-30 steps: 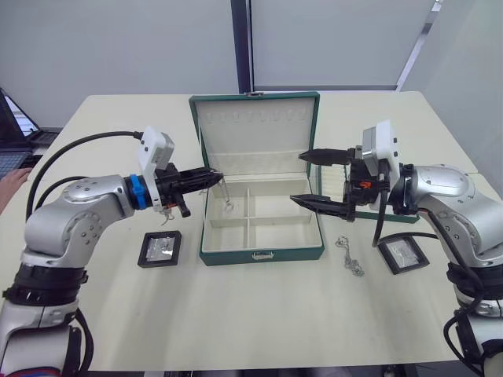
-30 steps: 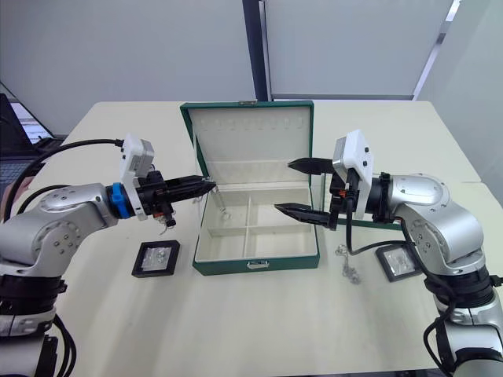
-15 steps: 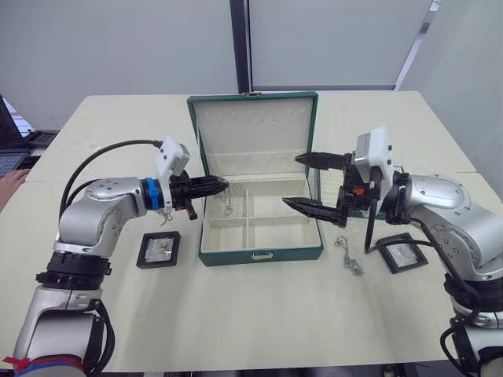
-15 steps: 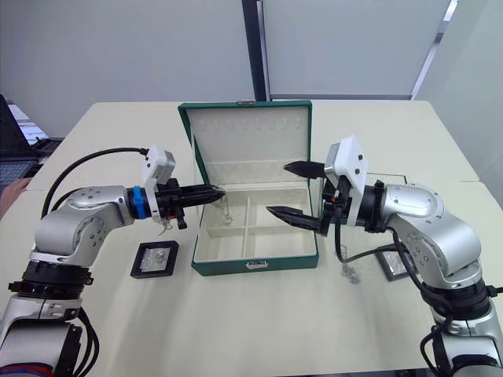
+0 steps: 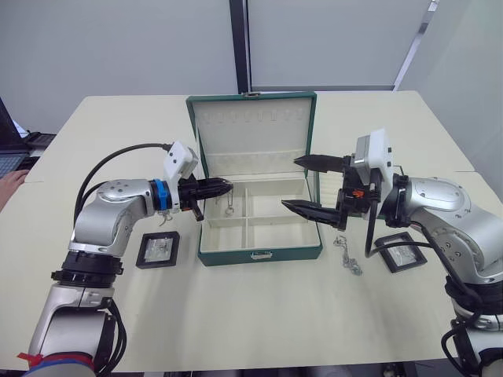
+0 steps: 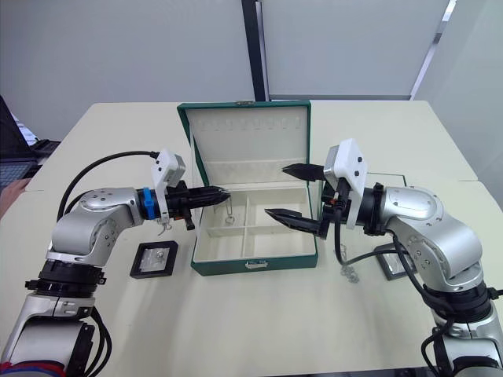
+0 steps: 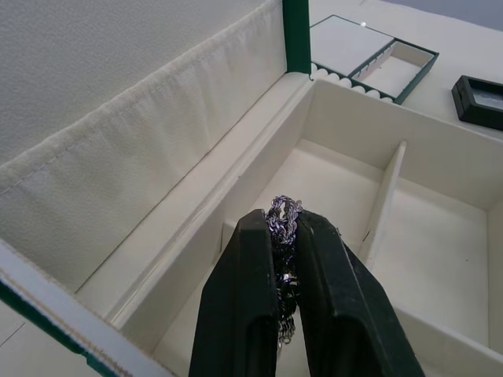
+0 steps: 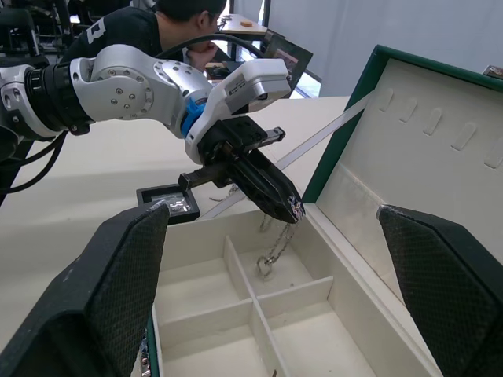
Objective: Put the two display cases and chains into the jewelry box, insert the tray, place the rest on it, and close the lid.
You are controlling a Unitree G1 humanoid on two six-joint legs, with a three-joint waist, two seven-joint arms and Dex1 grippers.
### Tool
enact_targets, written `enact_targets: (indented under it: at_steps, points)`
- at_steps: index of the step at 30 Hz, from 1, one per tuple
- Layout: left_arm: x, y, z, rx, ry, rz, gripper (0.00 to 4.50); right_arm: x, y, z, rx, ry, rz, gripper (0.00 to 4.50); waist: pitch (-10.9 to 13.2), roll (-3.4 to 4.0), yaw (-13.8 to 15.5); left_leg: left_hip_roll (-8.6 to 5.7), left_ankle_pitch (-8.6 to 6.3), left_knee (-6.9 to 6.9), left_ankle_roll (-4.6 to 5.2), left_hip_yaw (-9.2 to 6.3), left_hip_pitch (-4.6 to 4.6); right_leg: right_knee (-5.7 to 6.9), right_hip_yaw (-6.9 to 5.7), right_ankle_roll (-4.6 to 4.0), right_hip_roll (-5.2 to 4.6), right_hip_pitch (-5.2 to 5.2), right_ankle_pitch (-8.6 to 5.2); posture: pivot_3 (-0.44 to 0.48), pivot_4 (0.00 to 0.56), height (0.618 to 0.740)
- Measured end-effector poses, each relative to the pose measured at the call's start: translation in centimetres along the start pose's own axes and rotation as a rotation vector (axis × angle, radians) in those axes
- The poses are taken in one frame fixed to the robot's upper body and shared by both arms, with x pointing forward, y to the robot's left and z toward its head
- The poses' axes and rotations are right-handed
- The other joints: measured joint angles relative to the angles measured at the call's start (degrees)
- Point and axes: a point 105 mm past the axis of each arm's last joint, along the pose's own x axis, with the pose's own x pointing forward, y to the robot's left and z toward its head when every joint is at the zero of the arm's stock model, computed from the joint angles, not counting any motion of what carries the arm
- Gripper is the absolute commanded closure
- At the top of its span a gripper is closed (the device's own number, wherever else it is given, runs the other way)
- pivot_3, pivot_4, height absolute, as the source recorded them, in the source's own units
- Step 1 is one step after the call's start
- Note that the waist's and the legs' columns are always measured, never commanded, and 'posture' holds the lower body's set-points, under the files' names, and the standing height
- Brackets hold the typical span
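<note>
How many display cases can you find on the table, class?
2. One display case lies on the table left of the jewelry box; the other display case lies right of it, partly behind the right arm.

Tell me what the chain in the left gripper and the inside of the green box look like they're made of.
The chain pinched in the left gripper looks like metal: thin silvery links that glint. The jewelry box lining looks like cream fabric or faux suede: matte, finely textured, with stitched seams on the lid pocket.
</note>
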Motion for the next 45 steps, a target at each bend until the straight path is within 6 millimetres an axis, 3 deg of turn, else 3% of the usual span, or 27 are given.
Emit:
enact_targets:
  at_steps: [10,25,35,42,45]
  points:
    - [0.2,-0.1,-0.5,-0.007,0.010,0.002,4.42,0.0,0.0,-0.1,0.003,0.002,0.000,0.00,0.00,0.00,-0.01,0.00,0.00,0.00,0.00,-0.01,0.00,0.00,0.00,0.00,0.00,0.00,0.00,0.000,0.150,0.740]
    - [0.3,-0.3,0.2,-0.021,-0.025,0.007,0.02,0.0,0.0,-0.1,0.003,0.002,0.001,0.00,0.00,0.00,-0.01,0.00,0.00,0.03,0.00,-0.01,0.00,0.03,0.00,0.00,0.00,0.00,0.00,0.000,0.150,0.740]
    - [0.2,-0.5,0.8,-0.058,-0.060,-0.008,0.02,0.0,-0.1,-0.2,0.007,0.001,0.000,0.00,0.00,0.00,-0.03,0.00,0.00,0.04,0.00,-0.01,0.00,0.04,0.00,0.00,0.00,0.00,0.00,0.000,0.150,0.740]
    - [-0.3,-2.0,2.8,-0.080,-0.139,-0.090,0.02,-0.2,-0.3,-0.4,0.017,0.007,-0.004,0.00,0.00,0.00,-0.04,0.00,0.00,0.04,0.00,0.01,0.00,0.03,0.00,0.00,0.00,0.02,0.00,0.000,0.150,0.740]
    - [-0.9,-2.9,4.3,-0.065,-0.173,-0.124,0.02,-1.4,-1.1,-0.4,0.011,0.023,-0.038,0.00,0.00,-0.01,-0.03,0.00,0.00,0.04,0.00,0.00,0.00,0.03,0.00,0.00,-0.01,0.04,0.00,0.000,0.150,0.740]
